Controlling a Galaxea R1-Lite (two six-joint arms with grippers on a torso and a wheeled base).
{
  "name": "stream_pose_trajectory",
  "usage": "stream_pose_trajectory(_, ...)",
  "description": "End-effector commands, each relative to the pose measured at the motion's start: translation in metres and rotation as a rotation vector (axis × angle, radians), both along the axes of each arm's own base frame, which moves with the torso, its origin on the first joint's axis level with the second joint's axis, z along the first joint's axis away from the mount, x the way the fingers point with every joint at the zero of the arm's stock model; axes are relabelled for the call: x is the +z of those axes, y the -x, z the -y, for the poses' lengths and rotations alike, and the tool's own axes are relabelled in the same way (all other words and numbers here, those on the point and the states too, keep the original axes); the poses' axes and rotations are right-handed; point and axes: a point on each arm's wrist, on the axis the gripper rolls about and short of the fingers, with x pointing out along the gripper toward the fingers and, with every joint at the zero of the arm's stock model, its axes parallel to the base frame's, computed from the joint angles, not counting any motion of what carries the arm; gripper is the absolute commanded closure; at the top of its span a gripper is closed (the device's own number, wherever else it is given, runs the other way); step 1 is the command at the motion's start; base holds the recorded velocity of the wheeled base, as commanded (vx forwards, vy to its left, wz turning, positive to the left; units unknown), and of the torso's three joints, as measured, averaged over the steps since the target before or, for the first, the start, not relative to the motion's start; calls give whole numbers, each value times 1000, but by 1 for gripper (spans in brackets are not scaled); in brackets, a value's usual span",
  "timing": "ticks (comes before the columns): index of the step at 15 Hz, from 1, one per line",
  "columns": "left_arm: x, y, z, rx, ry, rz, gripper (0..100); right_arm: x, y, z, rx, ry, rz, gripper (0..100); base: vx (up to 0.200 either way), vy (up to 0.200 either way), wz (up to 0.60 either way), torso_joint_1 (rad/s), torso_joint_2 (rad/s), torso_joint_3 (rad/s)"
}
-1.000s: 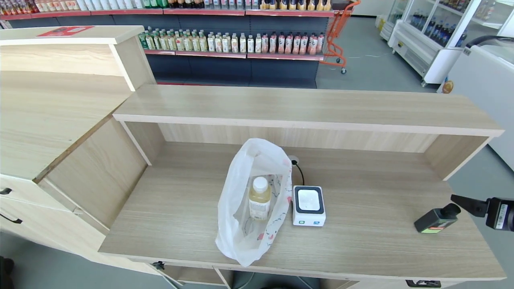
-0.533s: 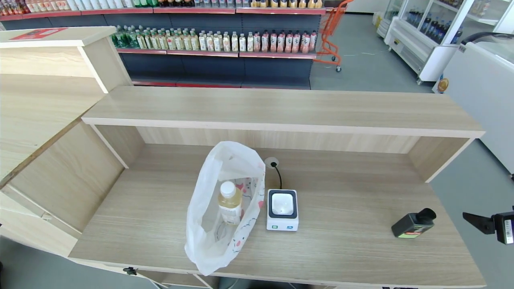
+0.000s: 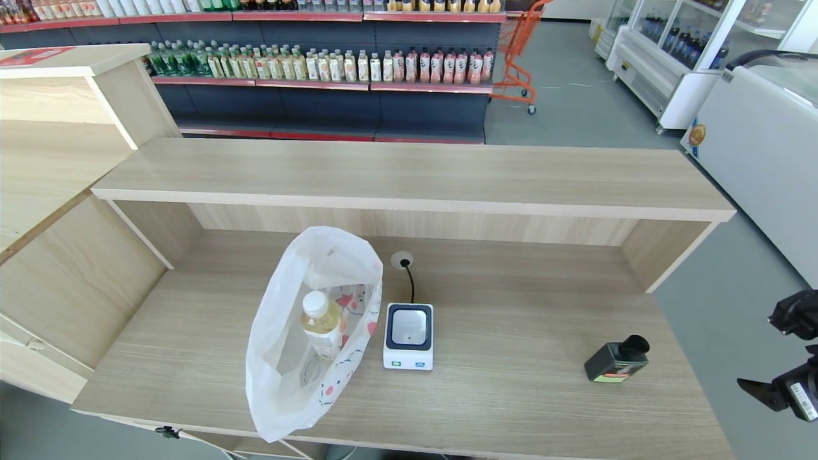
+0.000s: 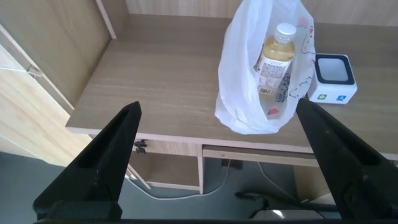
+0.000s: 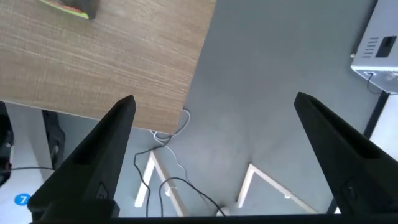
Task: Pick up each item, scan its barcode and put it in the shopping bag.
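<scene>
Empty, wide open: left claw (image 4: 217,106), right claw (image 5: 214,99). Labelled yellow plastic bottle (image 3: 319,322) inside crinkly white bag (image 3: 281,396); squat black bottle (image 3: 612,364) at its three o'clock.

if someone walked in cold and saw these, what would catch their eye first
Most likely the white shopping bag, open on the left half of the wooden counter, with a pale yellow drink bottle standing inside it. Right beside the bag sits the small white scanner. Far off, near the counter's right end, lies a lone dark bottle.
</scene>
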Motion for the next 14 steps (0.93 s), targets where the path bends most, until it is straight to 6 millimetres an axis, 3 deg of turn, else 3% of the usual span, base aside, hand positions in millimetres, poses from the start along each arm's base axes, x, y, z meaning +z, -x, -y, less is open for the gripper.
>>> stream_pose_trajectory(1, 0, 0, 0, 2, 1, 0, 0, -19, -8, 3, 53, 18, -102, 0, 0, 0, 0, 0, 0, 0)
stream_pose_trajectory(7, 0, 0, 0, 2, 1, 0, 0, -51, -30, -12, 286, 73, -242, 0, 0, 0, 0, 0, 0, 0)
stream_pose_trajectory(14, 0, 0, 0, 0, 1, 0, 0, -80, -74, -34, 480, 27, -199, 0, 0, 0, 0, 0, 0, 0)
